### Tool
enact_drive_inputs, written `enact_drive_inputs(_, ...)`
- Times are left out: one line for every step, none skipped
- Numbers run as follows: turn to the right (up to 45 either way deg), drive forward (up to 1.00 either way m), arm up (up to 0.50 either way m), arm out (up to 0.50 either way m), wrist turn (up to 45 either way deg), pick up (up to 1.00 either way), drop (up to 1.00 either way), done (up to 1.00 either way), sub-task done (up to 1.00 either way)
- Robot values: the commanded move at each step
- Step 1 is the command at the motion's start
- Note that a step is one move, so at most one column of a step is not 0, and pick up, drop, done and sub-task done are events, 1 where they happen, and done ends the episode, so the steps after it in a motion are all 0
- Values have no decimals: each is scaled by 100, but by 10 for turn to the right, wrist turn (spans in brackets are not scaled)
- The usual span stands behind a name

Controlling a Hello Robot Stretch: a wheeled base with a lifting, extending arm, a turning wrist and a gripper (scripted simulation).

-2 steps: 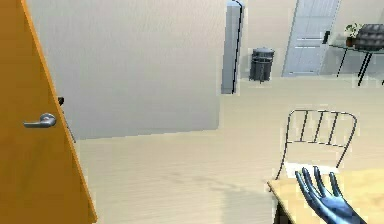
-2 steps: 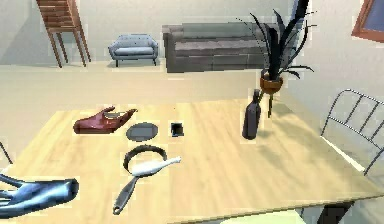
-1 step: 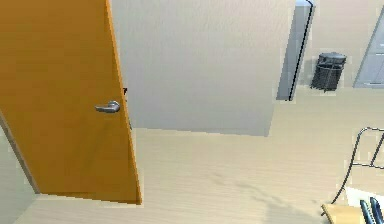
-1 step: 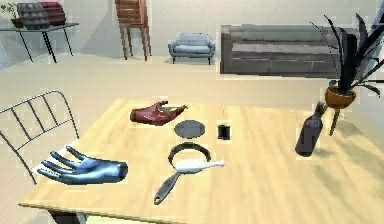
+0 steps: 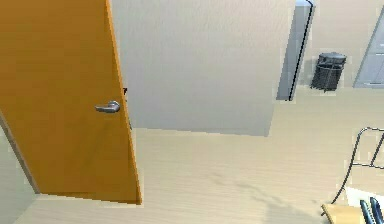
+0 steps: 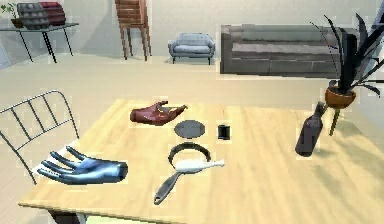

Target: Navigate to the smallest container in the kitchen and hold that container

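A light wooden table spreads across the arm side view. On it lie a frying pan with a dark grey handle, a flat dark round disc and a small dark upright thing too small to name. A dark bottle stands near the table's right side. Beside it is a plant in a brown pot.
An orange door with a lever handle stands ajar at the forward view's left, beside a grey wall. A dark bin sits beyond a doorway. A wire chair, blue hand sculpture, brown hand sculpture and grey sofa show.
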Motion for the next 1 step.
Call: enact_drive_inputs(0, 0, 28, 0, 0, 0, 0, 0, 0)
